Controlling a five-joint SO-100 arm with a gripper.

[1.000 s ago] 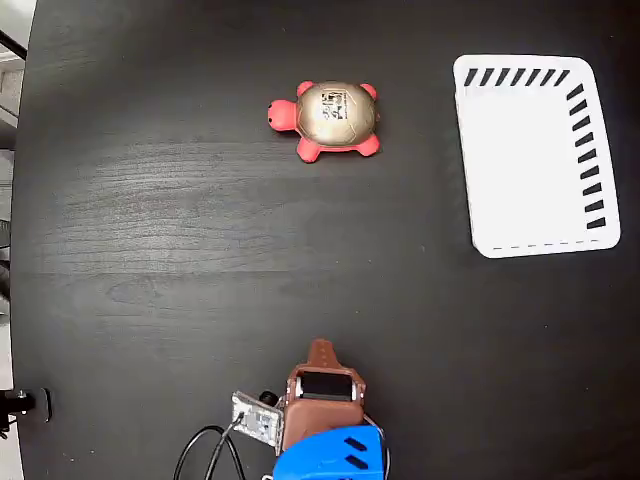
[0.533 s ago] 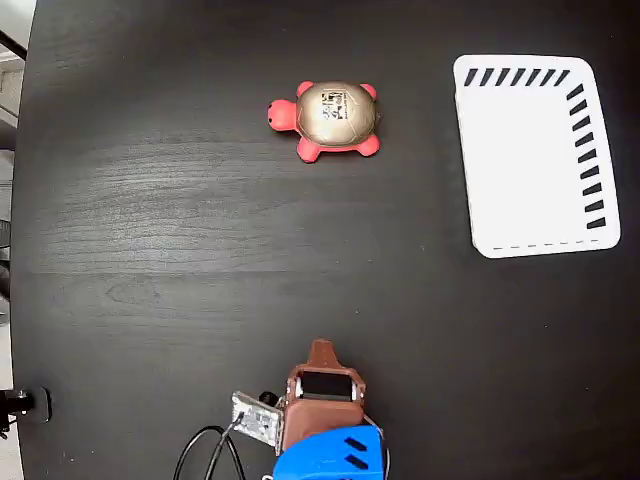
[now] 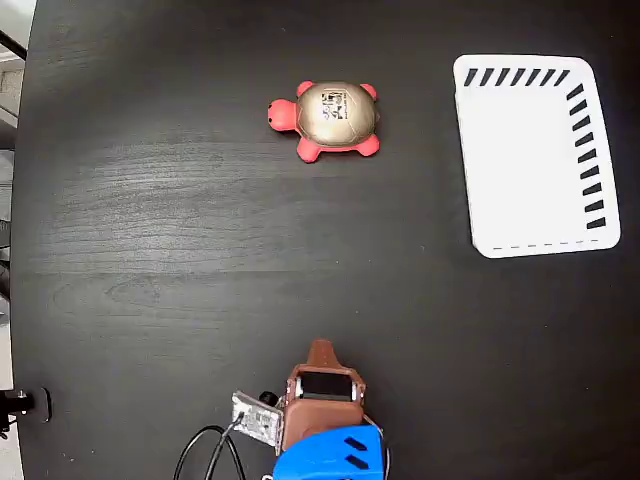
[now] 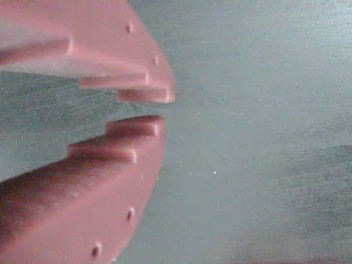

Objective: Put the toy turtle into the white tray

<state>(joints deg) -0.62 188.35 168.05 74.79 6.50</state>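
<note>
— Closest to us, the arm [image 3: 322, 415] sits folded at the near edge of the table [image 3: 150, 250]. Anything different from a second ago?

— Nothing I can spot. Arm, turtle and tray sit exactly where they were a second back and half a second back. So the job hasn't started; the reach is all ahead.

— And the gripper [image 4: 157, 109]?

— From the wrist view the two reddish-brown fingers [image 4: 82, 159] are nearly together, just a thin gap between the tips, and nothing in that gap. Only bare dark tabletop beyond them. It'll need to spread before it can take anything, I'd say.

— There's a little circuit board [image 3: 255, 418] beside the base, and black cables [image 3: 205, 450] looping off to the left of it.

— Yes, they stay by the base, clear of the working area. There's also some small dark fitting at the far left edge, too small to make out.

— Further out, then. Where's the toy turtle [image 3: 327, 119]?

— Well up the table from the arm, almost straight ahead. It's upright on its legs, shell up with the dark mark showing, head pointing left in the fixed view.

— And the white tray [image 3: 480, 150]?

— Off to the right of the turtle, well apart from it, empty, slots along its top and right sides.

— Anything in the way?

— No. Open tabletop from arm to turtle, and from turtle to tray. My only worry is that the domed shell looks slick for a pinch.
</note>
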